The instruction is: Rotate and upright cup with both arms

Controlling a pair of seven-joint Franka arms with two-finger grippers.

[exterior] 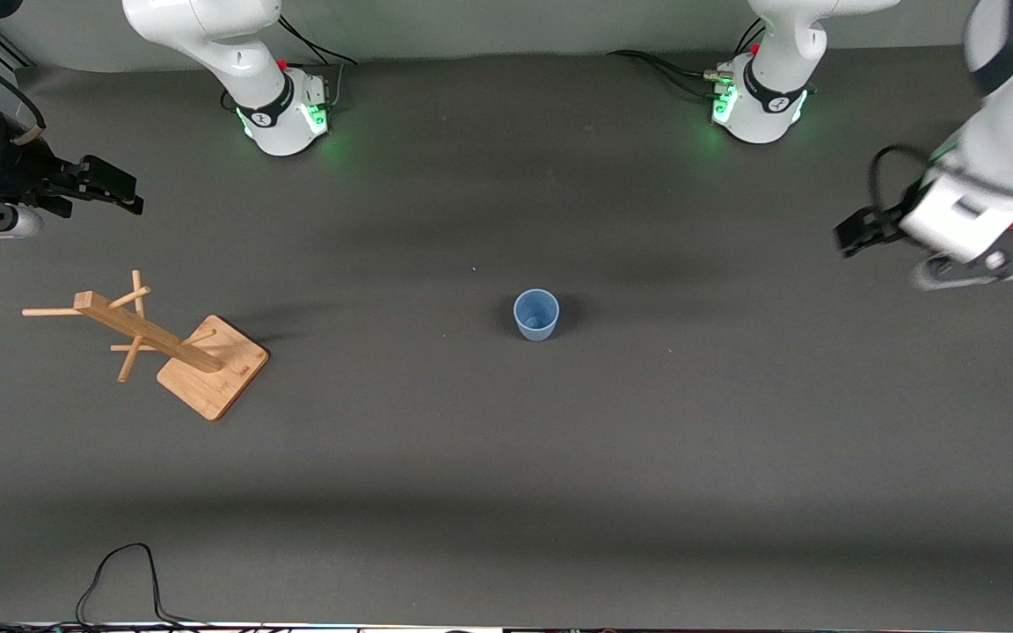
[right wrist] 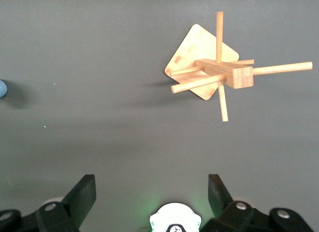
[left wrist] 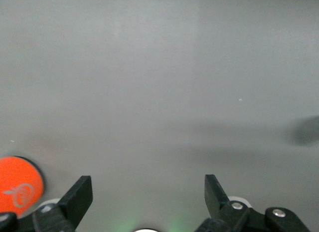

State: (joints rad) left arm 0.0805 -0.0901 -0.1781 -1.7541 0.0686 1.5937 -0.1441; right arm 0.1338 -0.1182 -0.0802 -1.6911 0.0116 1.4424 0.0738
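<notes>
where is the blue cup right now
In the front view the cup stands upright near the table's middle, apart from the wooden rack at the right arm's end.

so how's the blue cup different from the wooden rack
The cup is small, light blue and round, standing mouth up near the table's middle. The wooden rack is larger, tan, a post with pegs on a flat base, toward the right arm's end. Both stand upright on the table, untouched by either claw.
</notes>
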